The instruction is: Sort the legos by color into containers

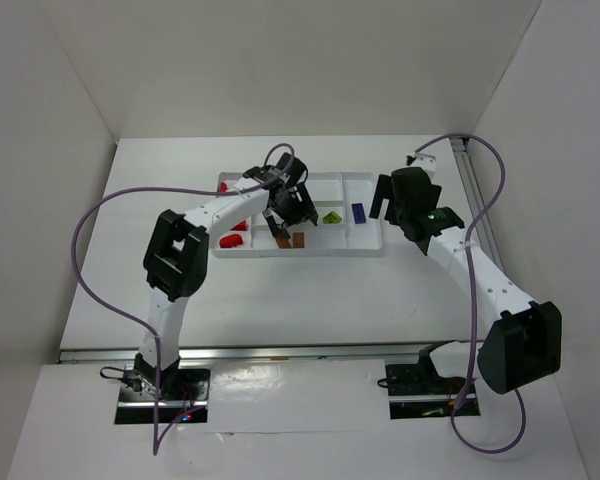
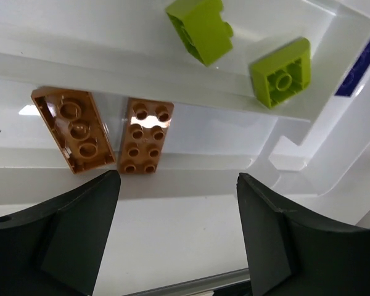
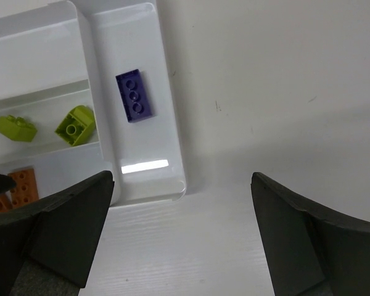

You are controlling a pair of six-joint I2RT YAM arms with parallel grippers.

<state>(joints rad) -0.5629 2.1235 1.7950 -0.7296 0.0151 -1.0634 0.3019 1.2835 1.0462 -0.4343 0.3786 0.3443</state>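
Left jaws wide over 2 glossy rectangular brown-orange bricks (image 2: 145,135).

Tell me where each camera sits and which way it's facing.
Top external: above and behind the bases, looking down on white tray; left arm, right arm show.
Left wrist: down past open left gripper at brown bricks, lime bricks.
Right wrist: down past open right gripper at purple brick.
Both wrists share the lime bricks.
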